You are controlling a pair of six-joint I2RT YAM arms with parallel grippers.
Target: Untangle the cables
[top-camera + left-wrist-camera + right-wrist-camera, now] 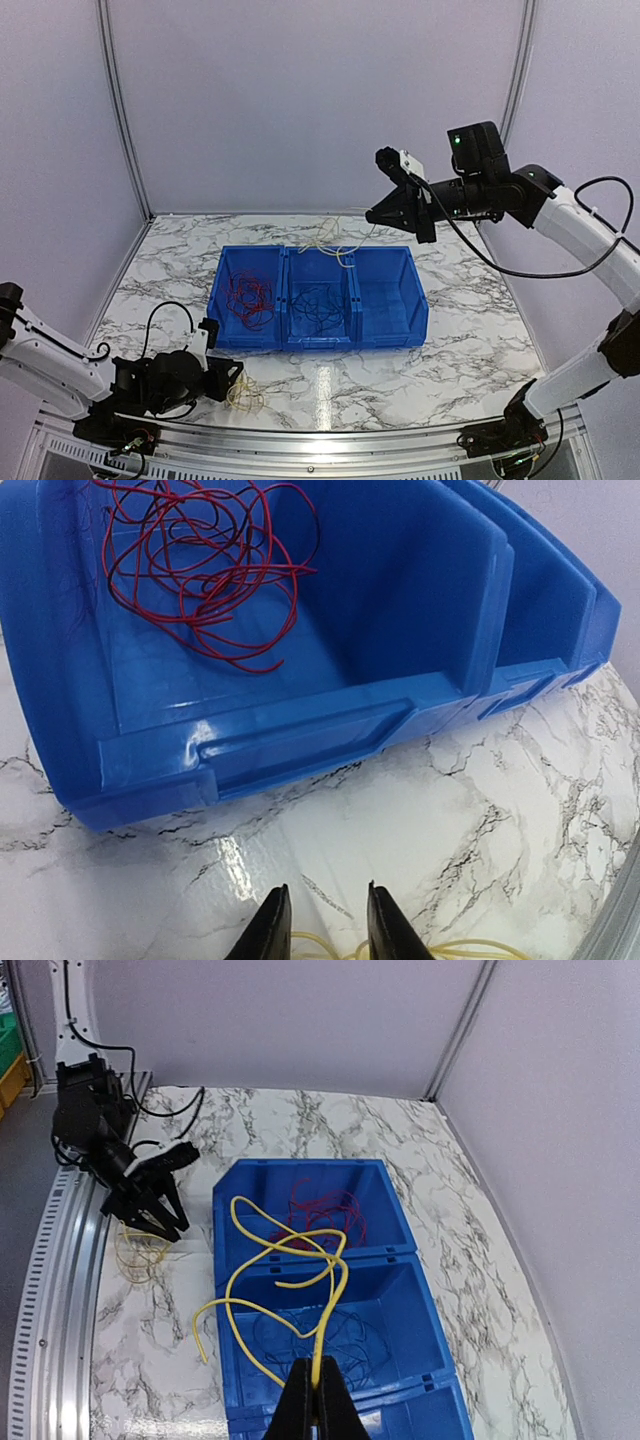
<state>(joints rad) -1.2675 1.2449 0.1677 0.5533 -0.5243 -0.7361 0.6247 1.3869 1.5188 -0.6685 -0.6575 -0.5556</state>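
Observation:
My right gripper [372, 214] is raised above the back of the blue bins and is shut on a yellow cable [290, 1245]. That cable [335, 240] hangs in loose loops over the middle bin. In the right wrist view the fingers [315, 1385] pinch it. Red cables [250, 297] lie in the left bin [200, 570]. Dark cables [318, 302] lie in the middle bin [330, 1335]. My left gripper [233, 377] is low over the table in front of the left bin, open [325, 915], over a small yellow cable pile [245, 398].
Three joined blue bins [385, 330] stand mid-table; the right one looks empty. The left bin's front wall [300, 730] is just beyond my left fingers. Marble table [470, 340] has a metal rail along its near edge. Walls enclose the back and sides.

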